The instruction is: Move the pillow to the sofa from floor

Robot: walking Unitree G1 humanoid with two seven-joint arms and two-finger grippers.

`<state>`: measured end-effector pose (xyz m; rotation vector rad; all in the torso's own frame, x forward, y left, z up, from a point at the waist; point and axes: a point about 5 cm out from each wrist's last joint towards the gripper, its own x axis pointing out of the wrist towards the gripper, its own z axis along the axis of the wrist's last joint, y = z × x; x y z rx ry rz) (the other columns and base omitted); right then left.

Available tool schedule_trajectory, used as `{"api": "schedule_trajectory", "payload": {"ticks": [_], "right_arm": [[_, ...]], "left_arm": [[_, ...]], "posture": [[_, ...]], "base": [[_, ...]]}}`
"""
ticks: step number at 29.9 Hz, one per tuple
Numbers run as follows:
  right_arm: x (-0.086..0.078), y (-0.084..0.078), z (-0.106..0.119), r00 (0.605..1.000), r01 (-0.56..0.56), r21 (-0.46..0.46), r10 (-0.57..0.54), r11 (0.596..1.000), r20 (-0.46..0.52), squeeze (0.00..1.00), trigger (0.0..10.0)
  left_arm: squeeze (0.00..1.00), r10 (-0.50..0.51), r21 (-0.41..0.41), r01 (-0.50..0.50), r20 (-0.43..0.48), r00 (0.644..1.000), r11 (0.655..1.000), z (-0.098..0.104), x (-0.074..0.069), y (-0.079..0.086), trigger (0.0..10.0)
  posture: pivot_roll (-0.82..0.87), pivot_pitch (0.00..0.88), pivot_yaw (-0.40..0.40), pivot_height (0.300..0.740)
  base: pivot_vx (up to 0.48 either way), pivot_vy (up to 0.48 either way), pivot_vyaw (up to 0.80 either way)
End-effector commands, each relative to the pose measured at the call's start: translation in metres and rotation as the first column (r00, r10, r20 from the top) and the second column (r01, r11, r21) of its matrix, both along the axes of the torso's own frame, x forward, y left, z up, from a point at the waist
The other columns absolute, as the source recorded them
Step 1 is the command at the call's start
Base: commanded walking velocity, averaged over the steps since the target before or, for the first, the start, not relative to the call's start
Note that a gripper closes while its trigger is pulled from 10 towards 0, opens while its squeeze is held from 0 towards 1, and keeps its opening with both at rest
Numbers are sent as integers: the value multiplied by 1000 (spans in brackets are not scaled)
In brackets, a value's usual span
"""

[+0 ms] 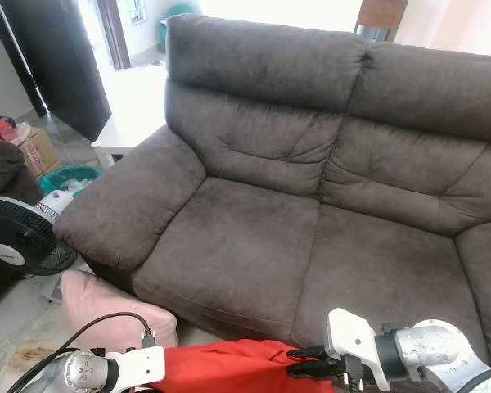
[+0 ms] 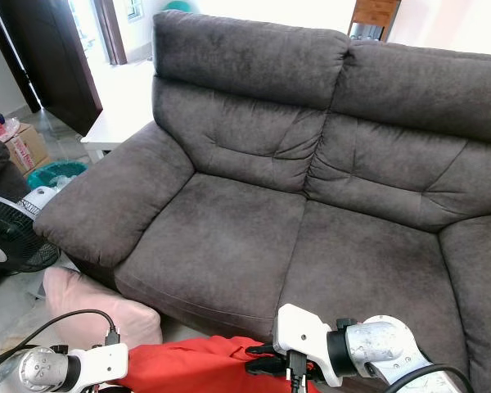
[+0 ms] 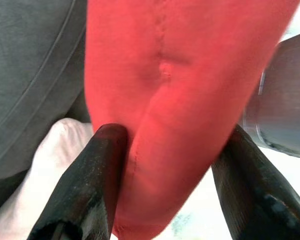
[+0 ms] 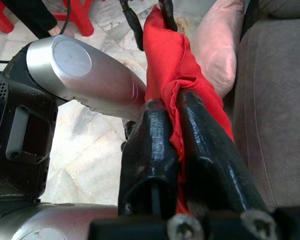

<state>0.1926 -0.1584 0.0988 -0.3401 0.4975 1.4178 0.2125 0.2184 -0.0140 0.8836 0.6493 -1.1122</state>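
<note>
Before one sofa (image 1: 254, 237), one pincer grips one red pillow (image 1: 229, 370); one pink pillow (image 1: 106, 304).

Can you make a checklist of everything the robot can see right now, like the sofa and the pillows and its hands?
Surface: dark grey sofa, seat cushions bare.
Job's things: red pillow held up in front of the sofa, between both grippers.
Clutter: pink pillow on the floor beside the sofa's arm.
Grippers: left gripper is open around the red pillow; right gripper pinches its fabric.
Cables: black cable loops to the left wrist.
Surroundings: fan, white table, cardboard box.
</note>
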Motion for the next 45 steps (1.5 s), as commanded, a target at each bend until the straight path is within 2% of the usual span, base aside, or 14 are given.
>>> {"api": "schedule_trajectory", "payload": {"ticks": [1,9,13,14,15,16,35,45], "right_arm": [[4,6,24,994,-54,54,49,997,93,0,10000],[4,6,24,995,-54,51,49,997,91,0,10000],[3,5,25,995,-52,50,47,997,90,0,10000],[4,4,25,995,-43,49,38,998,92,0,10000],[4,4,25,995,-43,49,38,998,92,0,10000],[5,4,24,995,-40,47,36,998,93,0,10000],[6,5,21,996,-30,45,27,999,84,0,10000],[7,7,19,996,-25,50,20,998,83,0,10000]], "left_arm": [[0,7,15,-8,83,997,1000,1,8,-1,10000],[0,29,-9,-28,73,997,1000,-1,9,-5,10000],[0,66,-52,-63,57,996,997,-3,8,-6,10000],[0,60,-56,-58,46,997,997,-5,7,-7,3059],[0,60,-56,-58,46,997,997,-5,7,-7,3059],[0,55,-56,-52,42,998,997,-5,7,-8,0],[0,19,-45,-18,16,1000,999,-7,6,-9,0],[0,19,-55,-16,52,998,998,-4,7,-9,0]], "posture": [[100,0,-60,740],[96,0,-59,740],[94,0,-60,740],[92,0,-60,740],[92,0,-60,740],[91,0,-60,740],[98,0,-57,740],[101,0,-54,740]], "base": [[0,0,0],[0,0,0],[0,0,0],[0,0,0],[0,0,0],[0,0,0],[0,0,0],[0,0,0]]}}
